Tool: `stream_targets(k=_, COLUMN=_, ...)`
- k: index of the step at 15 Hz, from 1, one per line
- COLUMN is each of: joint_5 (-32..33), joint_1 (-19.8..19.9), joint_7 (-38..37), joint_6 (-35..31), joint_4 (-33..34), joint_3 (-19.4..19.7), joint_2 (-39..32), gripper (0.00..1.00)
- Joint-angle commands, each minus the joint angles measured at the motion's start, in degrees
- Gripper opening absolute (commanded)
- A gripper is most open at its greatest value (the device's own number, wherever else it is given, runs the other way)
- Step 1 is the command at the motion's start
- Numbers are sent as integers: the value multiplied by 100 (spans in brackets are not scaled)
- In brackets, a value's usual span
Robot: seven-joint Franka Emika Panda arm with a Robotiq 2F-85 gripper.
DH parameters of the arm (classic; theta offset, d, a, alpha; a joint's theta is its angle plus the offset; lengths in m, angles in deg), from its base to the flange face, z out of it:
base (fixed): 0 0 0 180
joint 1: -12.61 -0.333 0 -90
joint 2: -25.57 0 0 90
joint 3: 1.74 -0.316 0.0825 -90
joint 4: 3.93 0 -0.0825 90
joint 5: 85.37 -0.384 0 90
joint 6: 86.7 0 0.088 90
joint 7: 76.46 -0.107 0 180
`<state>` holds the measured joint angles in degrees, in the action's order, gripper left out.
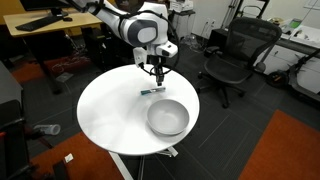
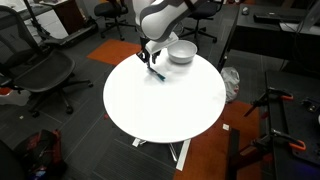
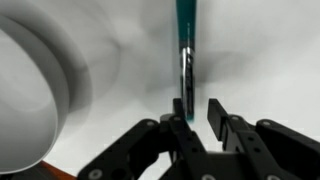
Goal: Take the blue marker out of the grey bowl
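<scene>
Wrist view shows the blue marker (image 3: 185,40) lying on the surface (image 3: 270,60) beside the grey bowl (image 3: 40,80). The gripper (image 3: 197,112) is released, so I'd lift straight up, no nudging.

Both exterior views look down from afar, opposite sides of black two-finger gripper (image 1: 155,78) (image 2: 152,66), sharing round white table (image 1: 110,115) (image 2: 170,105); wrist view close behind it, facing tabletop.

Around the grey bowl (image 1: 167,117) we find the white table (image 1: 105,115) bare on most sides, and the bowl's mouth lies open from above. The one thing in the way is the blue marker (image 1: 152,90), flat on the tabletop near the bowl, with the gripper (image 1: 156,75) hanging just over it. A black office chair (image 1: 235,55) stands well apart from the bowl.
</scene>
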<state>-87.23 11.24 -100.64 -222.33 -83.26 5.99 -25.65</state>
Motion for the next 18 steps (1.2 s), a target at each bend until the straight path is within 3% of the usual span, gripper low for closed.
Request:
stream_targets(k=1, joint_5=-55, joint_1=-29, joint_7=-167, joint_6=221, joint_4=279, joint_3=48, joint_2=-51, gripper=66)
stream_targets(k=6, joint_5=-32, joint_1=-55, joint_7=-138, joint_6=144, joint_4=-114, joint_3=92, joint_2=532, gripper=99)
stream_targets(k=18, joint_5=277, joint_1=-50, joint_7=-64, joint_6=605, joint_4=-1734, joint_3=212, joint_2=2713, gripper=100)
